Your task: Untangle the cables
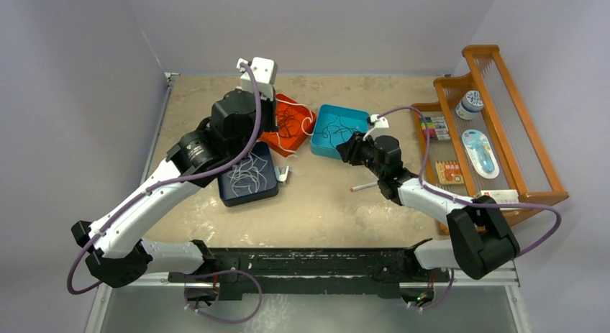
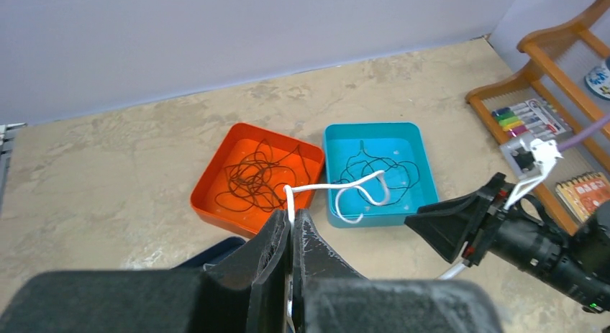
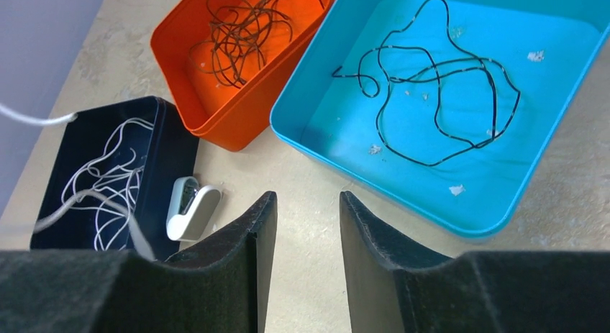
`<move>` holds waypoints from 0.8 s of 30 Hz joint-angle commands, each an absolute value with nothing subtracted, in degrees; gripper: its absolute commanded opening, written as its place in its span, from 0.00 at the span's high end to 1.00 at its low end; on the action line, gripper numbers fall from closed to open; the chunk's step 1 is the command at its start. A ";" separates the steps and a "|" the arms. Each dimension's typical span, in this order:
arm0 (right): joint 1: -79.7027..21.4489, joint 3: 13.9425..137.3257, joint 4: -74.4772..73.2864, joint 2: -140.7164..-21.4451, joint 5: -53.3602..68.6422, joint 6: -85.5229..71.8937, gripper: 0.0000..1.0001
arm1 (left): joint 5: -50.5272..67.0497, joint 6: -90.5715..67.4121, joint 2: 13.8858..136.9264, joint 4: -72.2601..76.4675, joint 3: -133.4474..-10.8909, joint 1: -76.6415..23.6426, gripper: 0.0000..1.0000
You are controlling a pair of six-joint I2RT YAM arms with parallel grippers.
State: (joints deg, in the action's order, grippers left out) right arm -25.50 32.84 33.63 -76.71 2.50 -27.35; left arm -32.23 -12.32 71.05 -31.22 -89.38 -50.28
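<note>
My left gripper (image 2: 291,214) is shut on a whitish cable (image 2: 324,187) and holds it raised. The cable's free end curls in the air over the rims of the orange tray (image 2: 208,178) and the teal tray (image 2: 424,167). In the top view the left gripper (image 1: 272,121) is high over the orange tray (image 1: 301,111), with the cable (image 1: 311,126) beside it. Dark brown cable (image 3: 237,31) lies in the orange tray and black cable (image 3: 431,81) in the teal tray. More whitish cables (image 3: 108,175) lie in the navy tray (image 1: 248,196). My right gripper (image 3: 306,196) is open and empty, low over the table by the teal tray's near rim (image 1: 325,150).
A small white clip (image 1: 283,173) lies by the navy tray's right corner. A white-and-orange pen (image 1: 362,187) lies on the table under the right arm. A wooden rack (image 1: 503,131) with markers, tape and small items stands along the right edge.
</note>
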 commanded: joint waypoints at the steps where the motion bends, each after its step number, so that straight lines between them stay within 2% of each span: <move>1: -25.61 33.42 38.15 -74.64 3.27 -24.10 0.58 | -37.55 -10.53 68.45 -30.93 -90.84 -49.78 1.00; 12: -25.61 34.66 38.61 -74.64 4.63 -22.19 0.54 | -35.39 -10.89 66.39 -31.29 -87.69 -41.05 1.00; 24: -25.63 35.91 38.84 -76.28 5.96 -21.90 0.54 | -33.48 -13.01 65.61 -26.97 -73.50 -33.77 1.00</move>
